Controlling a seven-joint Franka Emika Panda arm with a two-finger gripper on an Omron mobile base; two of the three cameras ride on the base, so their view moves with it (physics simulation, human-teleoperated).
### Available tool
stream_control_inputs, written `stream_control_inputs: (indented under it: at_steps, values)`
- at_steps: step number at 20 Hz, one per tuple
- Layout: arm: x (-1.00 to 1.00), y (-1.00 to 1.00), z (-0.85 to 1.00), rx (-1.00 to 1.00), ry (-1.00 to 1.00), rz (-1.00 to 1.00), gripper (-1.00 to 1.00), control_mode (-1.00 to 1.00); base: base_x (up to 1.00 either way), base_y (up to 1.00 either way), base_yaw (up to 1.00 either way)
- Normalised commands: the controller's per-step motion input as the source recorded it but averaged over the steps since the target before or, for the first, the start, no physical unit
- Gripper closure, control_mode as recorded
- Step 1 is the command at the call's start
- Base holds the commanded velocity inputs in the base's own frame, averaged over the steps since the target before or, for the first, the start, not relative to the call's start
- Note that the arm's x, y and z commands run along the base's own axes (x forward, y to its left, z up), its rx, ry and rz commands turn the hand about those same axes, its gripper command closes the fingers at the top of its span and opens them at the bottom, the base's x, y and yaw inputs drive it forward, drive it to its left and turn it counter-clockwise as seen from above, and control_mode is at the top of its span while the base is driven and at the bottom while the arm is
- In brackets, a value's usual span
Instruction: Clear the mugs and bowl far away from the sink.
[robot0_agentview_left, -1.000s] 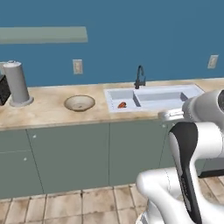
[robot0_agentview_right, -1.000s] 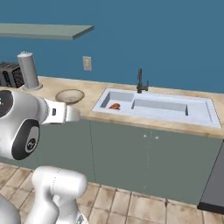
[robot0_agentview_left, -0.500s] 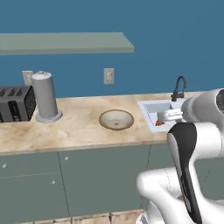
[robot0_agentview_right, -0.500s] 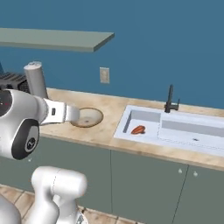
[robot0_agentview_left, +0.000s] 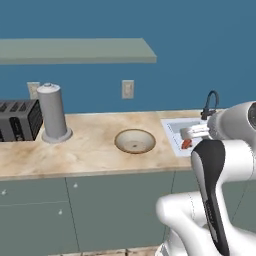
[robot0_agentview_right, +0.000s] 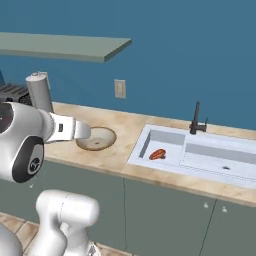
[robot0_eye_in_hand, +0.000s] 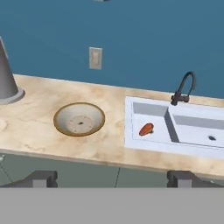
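One bowl (robot0_agentview_left: 135, 141) was all we could find of the task's dishes in the left base view; it sat on the counter (robot0_agentview_left: 95, 150), just left of the sink (robot0_agentview_left: 176, 135), with a grey canister (robot0_agentview_left: 53, 113) and a toaster (robot0_agentview_left: 19, 120) further left. Against the earlier pictures the whole scene had slid right in frame, so we judged the base had driven left along the cabinets, not that anything on the counter had moved.

In the right base view the bowl (robot0_agentview_right: 98, 138) lay partly behind the white forearm, and the sink (robot0_agentview_right: 200, 152) held a small orange-red item (robot0_agentview_right: 157, 154) in its left basin, near the black faucet (robot0_agentview_right: 196, 120). We saw no mugs, and the risk was that the arm would reach before they were located.

From the hand view the gripper (robot0_eye_in_hand: 113, 178) hung well short of the counter, fingers (robot0_eye_in_hand: 41, 178) spread to their widest and holding nothing. The bowl (robot0_eye_in_hand: 79, 119) was wide and shallow, so we feared a pinch on its rim could slip or tip it, and a short carry might leave it too near the sink (robot0_eye_in_hand: 183, 127).
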Motion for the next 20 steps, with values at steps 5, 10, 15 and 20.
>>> stream_control_inputs:
  at_steps: [5,10,15,20]
  values:
    - [0.0,0.0,0.0,0.0,0.0,0.0,-1.0,1.0,1.0,0.14,0.06]
    - [0.0,0.0,0.0,0.0,0.0,0.0,-1.0,1.0,0.58,-0.01,0.06]
    - [0.0,0.0,0.0,0.0,0.0,0.0,-1.0,1.0,0.0,-0.04,0.12]
    - [0.0,0.0,0.0,0.0,0.0,0.0,-1.0,1.0,-0.01,-0.04,0.26]
